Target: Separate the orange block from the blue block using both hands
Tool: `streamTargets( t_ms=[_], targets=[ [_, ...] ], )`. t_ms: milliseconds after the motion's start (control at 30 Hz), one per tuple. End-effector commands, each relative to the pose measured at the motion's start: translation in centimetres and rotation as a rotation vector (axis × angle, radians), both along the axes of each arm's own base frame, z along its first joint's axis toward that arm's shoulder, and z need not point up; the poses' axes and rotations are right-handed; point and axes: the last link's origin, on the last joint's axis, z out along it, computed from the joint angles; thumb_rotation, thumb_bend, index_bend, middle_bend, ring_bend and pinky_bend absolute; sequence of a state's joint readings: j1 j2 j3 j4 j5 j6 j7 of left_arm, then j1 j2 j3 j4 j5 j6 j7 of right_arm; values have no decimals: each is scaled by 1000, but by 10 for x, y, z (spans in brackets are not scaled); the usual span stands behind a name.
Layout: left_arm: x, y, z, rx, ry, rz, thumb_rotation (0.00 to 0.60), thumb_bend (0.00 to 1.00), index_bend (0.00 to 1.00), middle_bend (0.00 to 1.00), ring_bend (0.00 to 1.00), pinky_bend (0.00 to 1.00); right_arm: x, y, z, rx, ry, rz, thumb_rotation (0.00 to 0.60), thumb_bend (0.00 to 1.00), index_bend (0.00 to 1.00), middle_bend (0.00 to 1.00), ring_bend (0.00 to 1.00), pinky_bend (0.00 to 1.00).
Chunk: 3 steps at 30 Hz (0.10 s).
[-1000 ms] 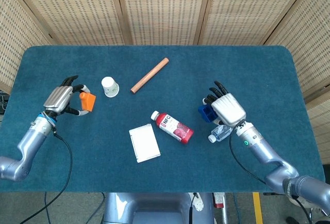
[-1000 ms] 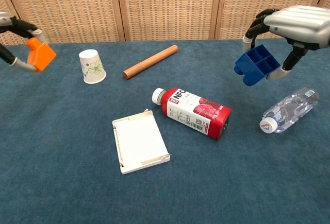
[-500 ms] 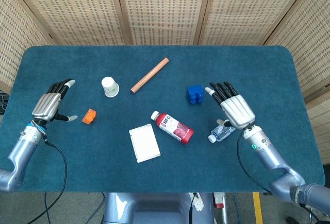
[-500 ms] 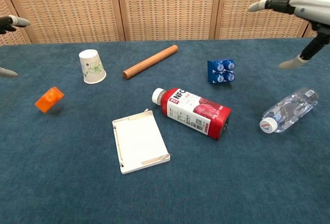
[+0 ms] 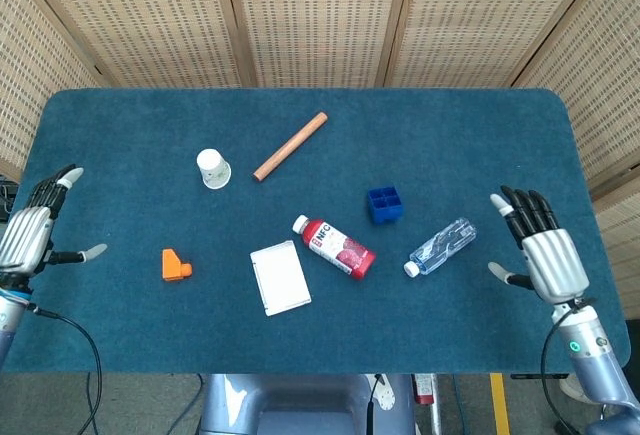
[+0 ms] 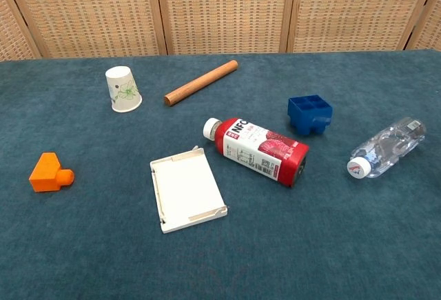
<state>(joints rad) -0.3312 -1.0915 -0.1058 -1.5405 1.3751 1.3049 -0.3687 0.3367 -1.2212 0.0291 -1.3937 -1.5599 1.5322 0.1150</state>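
Observation:
The orange block [image 5: 175, 266] [image 6: 49, 173] lies on the blue cloth at the left, on its own. Far to its right the blue block [image 5: 384, 204] [image 6: 310, 114] rests with its hollow side up, beside the red bottle. My left hand [image 5: 32, 232] hovers at the table's left edge, fingers spread, holding nothing. At the right edge my right hand [image 5: 542, 250] is likewise spread and empty, right of the clear bottle. Neither hand shows in the chest view.
A red juice bottle [image 5: 335, 246] lies in the middle, with a white box [image 5: 279, 277] to its left. A clear water bottle [image 5: 440, 246] lies right of the blue block. A paper cup [image 5: 213, 168] and a wooden rod [image 5: 290, 146] sit further back.
Both hands let go of their blocks and drew back to the table's side edges. The orange block dropped at the left; the blue block tumbled and settled hollow side up.

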Motion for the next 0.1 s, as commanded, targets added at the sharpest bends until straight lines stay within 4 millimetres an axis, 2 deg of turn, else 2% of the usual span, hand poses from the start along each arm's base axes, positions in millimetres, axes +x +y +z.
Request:
streamTargets(
  t_ms=[33,100],
  targets=[
    [-6,-58,13,109,27,73,600,39,0,0,0,0,-9,24,5,-23,-13,-41,600,0,0,0,0,0],
    [-5,-75,13,125,25,98,600,39,0,0,0,0,-10,35,6,-34,-24,-65,600,0,0,0,0,0]
  ],
)
